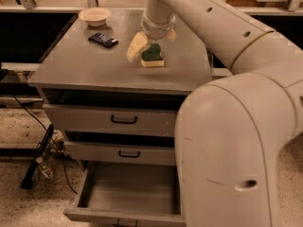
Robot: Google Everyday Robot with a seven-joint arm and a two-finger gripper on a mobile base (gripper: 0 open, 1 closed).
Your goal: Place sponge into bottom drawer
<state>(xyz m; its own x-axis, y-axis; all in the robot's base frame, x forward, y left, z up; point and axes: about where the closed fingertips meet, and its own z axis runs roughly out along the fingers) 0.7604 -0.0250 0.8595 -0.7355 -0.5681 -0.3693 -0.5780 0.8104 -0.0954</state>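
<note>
The sponge point(152, 56), dark green on top with a pale yellow base, lies on the grey cabinet top point(94, 63), right of centre. My gripper point(152, 44) reaches down from above and straddles it. One pale finger point(136, 46) sits just left of the sponge and the other is mostly hidden behind it on the right. The jaws stand open and the sponge rests on the surface. The bottom drawer point(124, 215) is pulled out at floor level, and its shallow grey tray shows nothing inside.
A flat black packet point(103, 39) and a small pale bowl point(94, 16) sit at the back left of the cabinet top. Two upper drawers with black handles point(124, 119) stand slightly ajar. My large arm point(227, 141) fills the right side. Cables and a black stand point(38, 160) lie on the floor at left.
</note>
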